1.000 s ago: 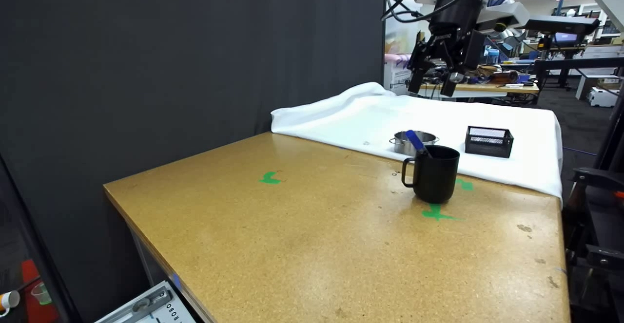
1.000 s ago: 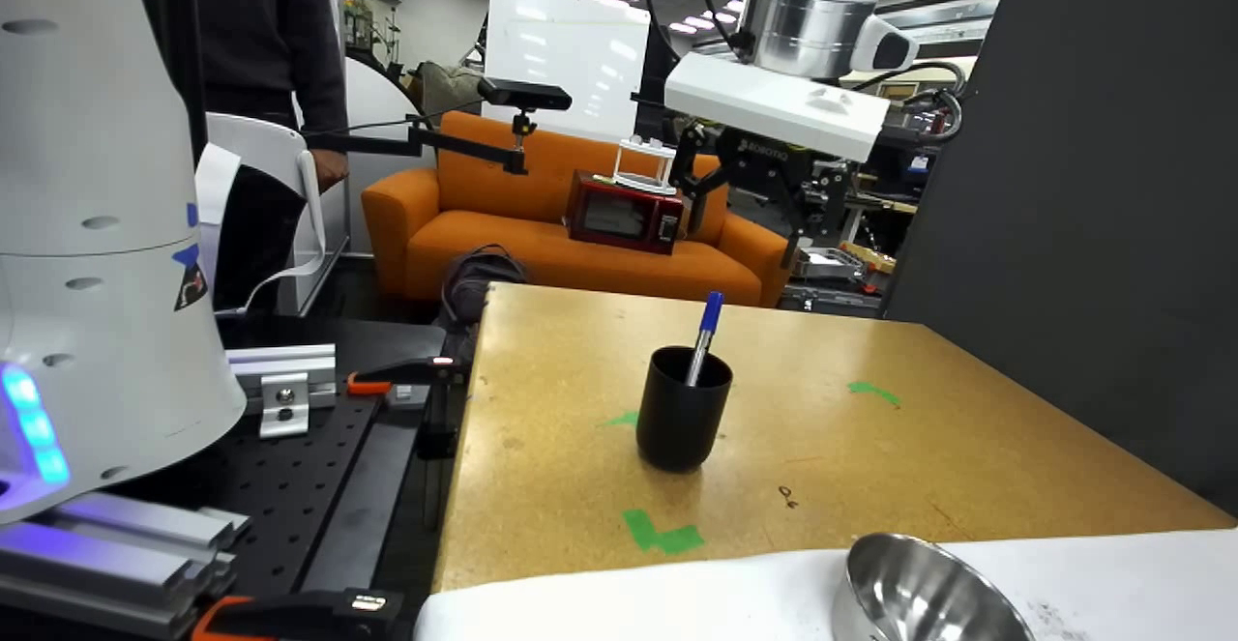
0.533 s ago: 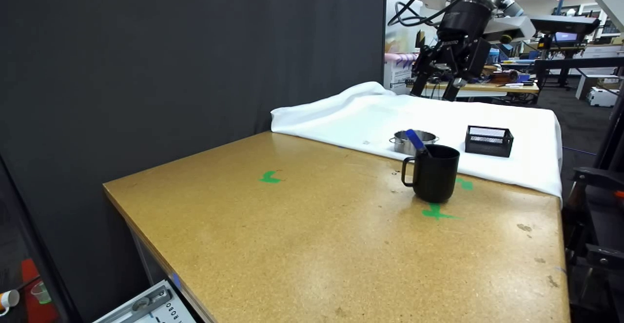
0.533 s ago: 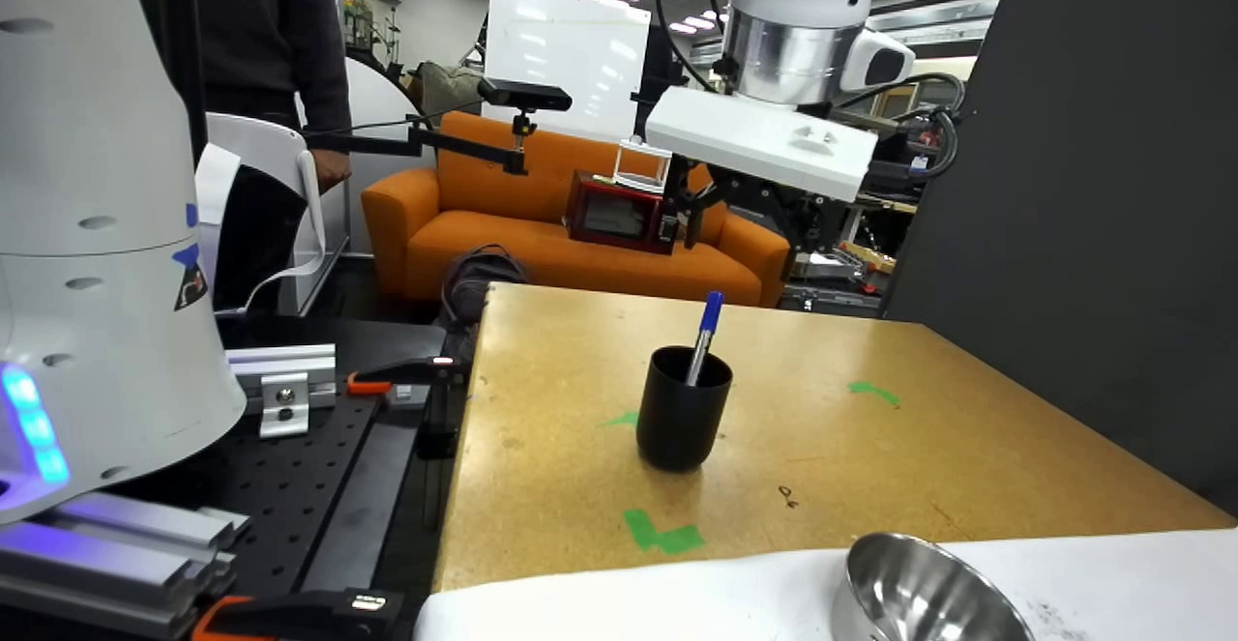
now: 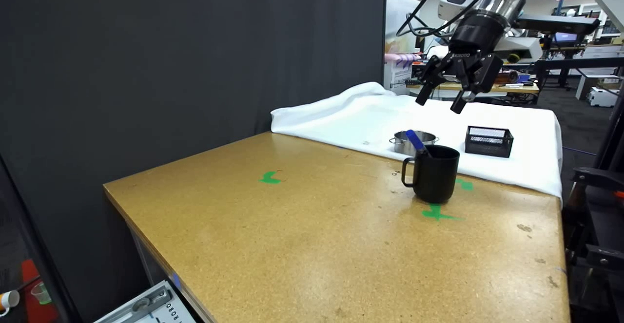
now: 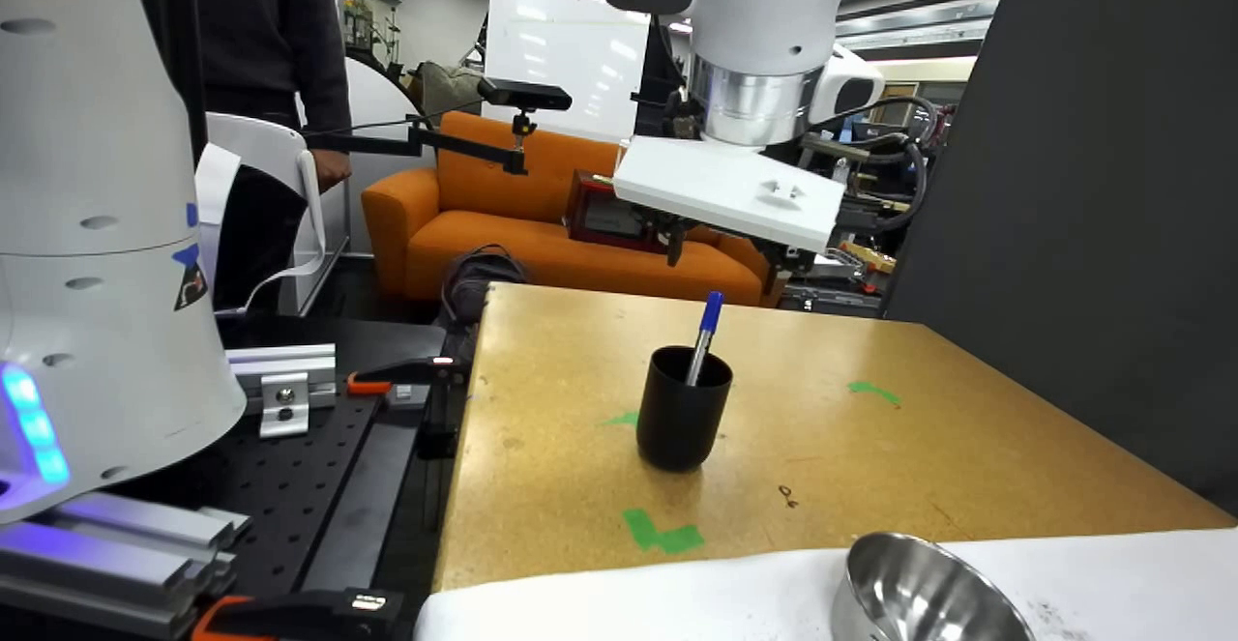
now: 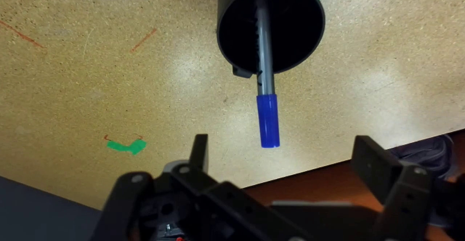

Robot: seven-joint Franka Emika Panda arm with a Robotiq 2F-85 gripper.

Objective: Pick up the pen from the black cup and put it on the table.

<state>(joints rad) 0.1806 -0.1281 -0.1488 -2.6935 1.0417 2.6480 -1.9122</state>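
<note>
The slim pen (image 5: 415, 139) with a blue cap stands leaning in the black cup (image 5: 436, 177), its capped end sticking out above the rim. The pen (image 6: 709, 317) and the cup (image 6: 682, 419) also show in the other exterior picture and in the wrist view, where the pen (image 7: 269, 121) points toward the jaws. The cup stands upright on the tan speckled table (image 5: 331, 225). My gripper (image 5: 441, 104) is open and empty, above the cup and apart from it. In the wrist view the pen's cap end appears between the open fingertips (image 7: 281, 141). The pen's lower end is hidden inside the cup.
A steel pot (image 5: 414, 140) and a black mesh box (image 5: 489, 141) stand on the white cloth (image 5: 351, 113) beside the table. A dark partition (image 5: 195, 69) rises along one table side. Green marks (image 5: 269, 178) are on the tabletop. An orange sofa (image 6: 474, 245) stands beyond the table.
My gripper has moved lower and nearer the cup, staying open. In an exterior view the arm has shifted left and down. The pen and cup have not moved.
</note>
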